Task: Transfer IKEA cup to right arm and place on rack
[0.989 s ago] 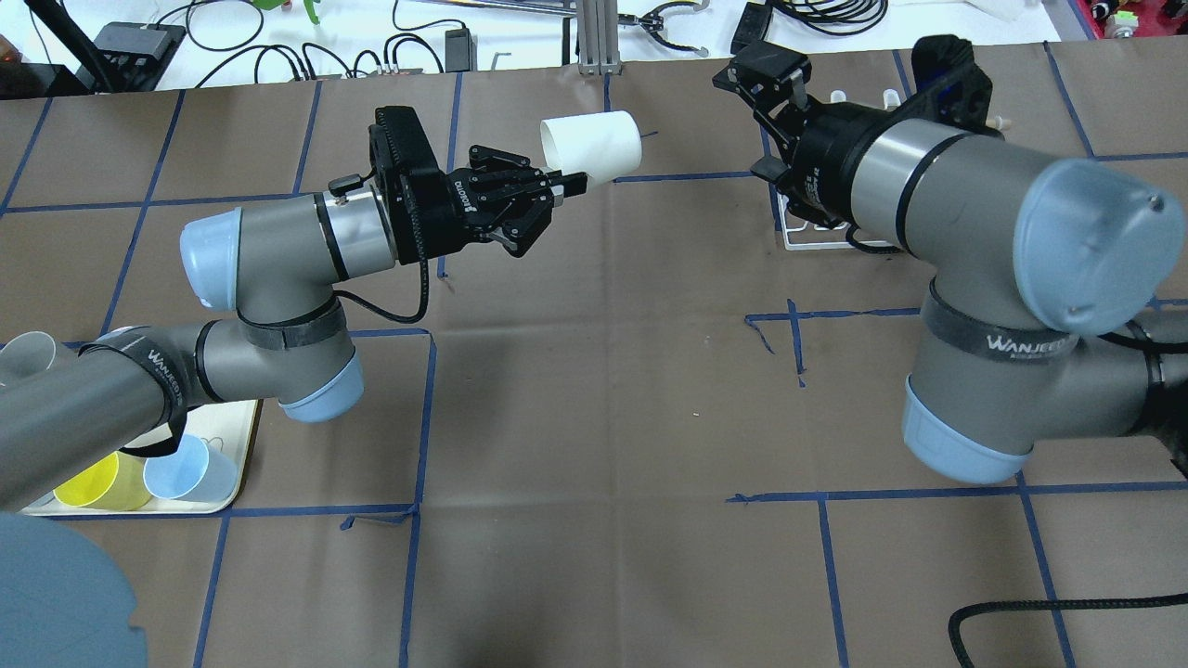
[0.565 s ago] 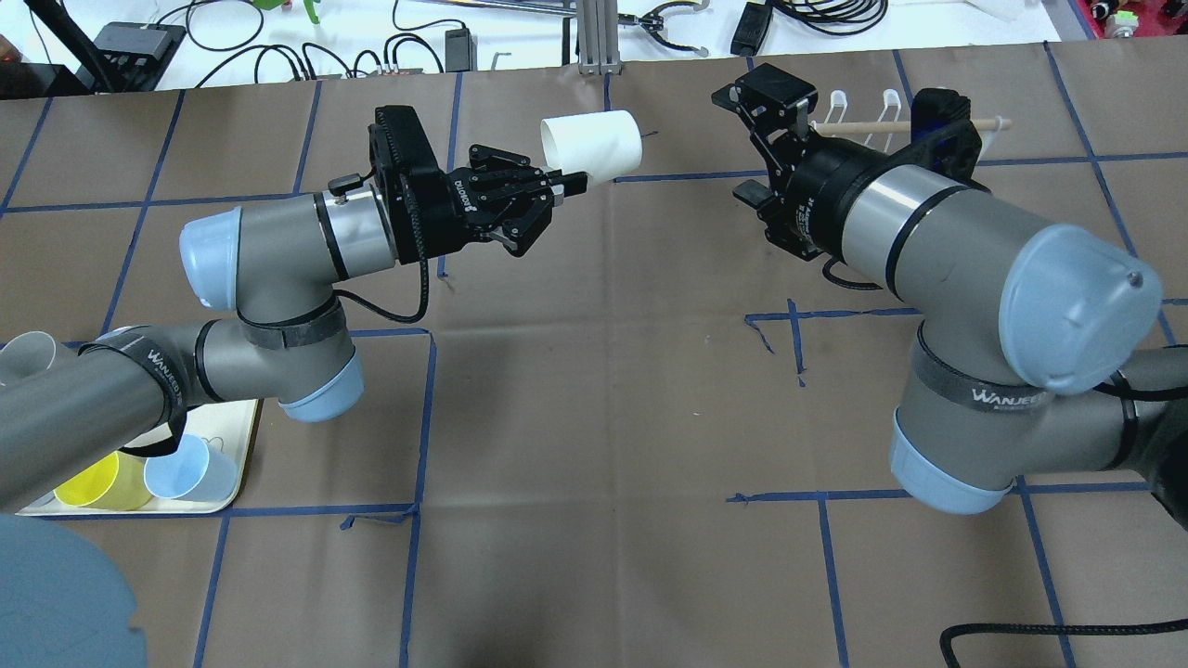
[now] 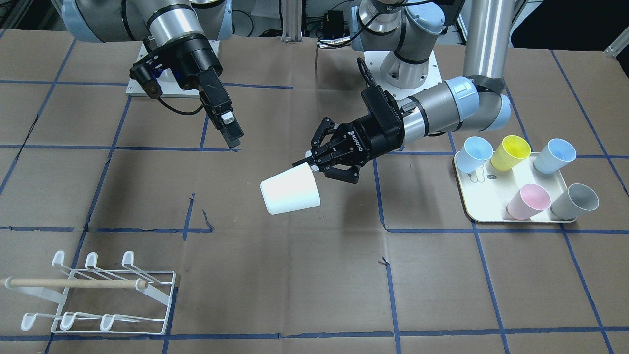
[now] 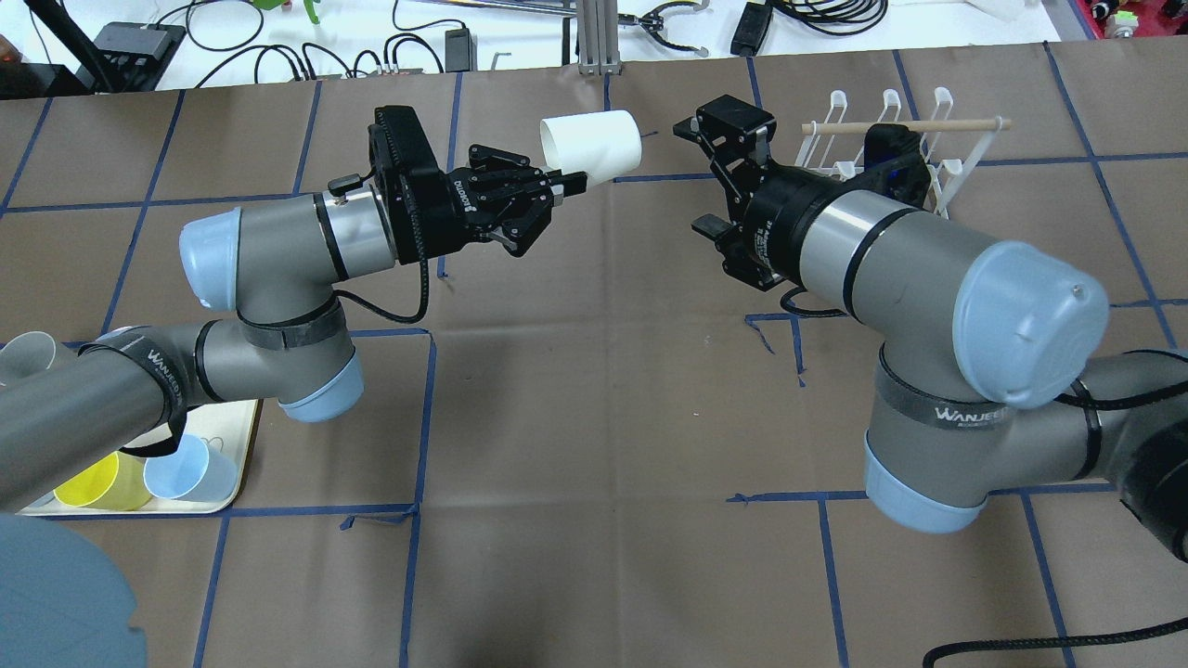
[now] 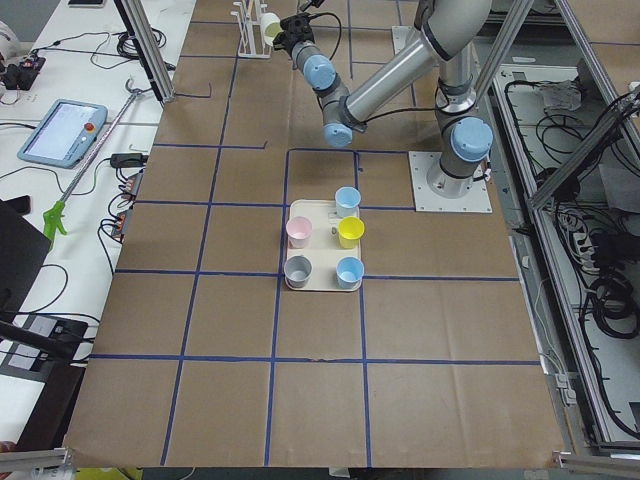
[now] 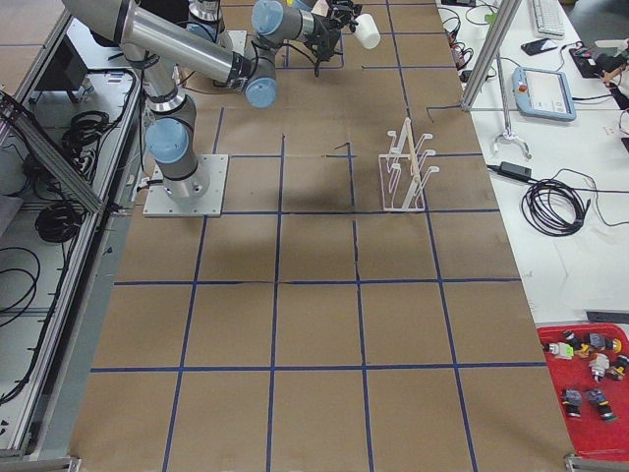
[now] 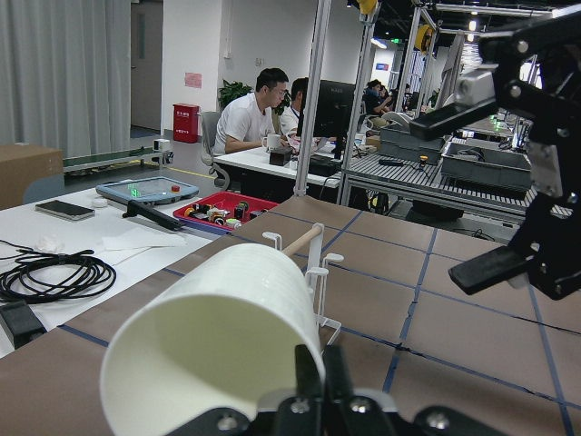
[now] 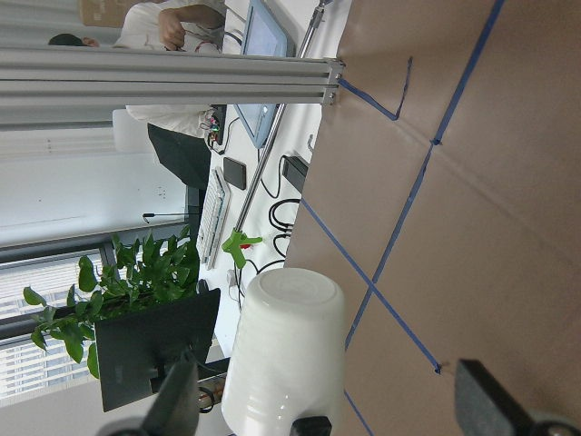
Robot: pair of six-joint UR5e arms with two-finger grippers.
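Overhead exterior: your left end effector [image 4: 568, 183] pinches the IKEA cup [image 4: 591, 146] rim, upper centre.
Your right end effector [image 3: 231, 130] is spread wide, empty, near the cup; rack [image 4: 956, 167] stands upper right on the surface [image 4: 594, 417].

The brown-papered table [image 3: 295, 295] is taped into blue squares. On it a cream tray [image 3: 486, 194] holds five cups mouth up: pale blue cup [image 3: 477, 153], yellow cup [image 3: 511, 152], second blue cup [image 3: 555, 155], pink cup [image 3: 528, 201], grey cup [image 3: 575, 201]. Beside the table lie a red bin [image 6: 590, 438] of small parts and a coiled black cable [image 6: 555, 208].
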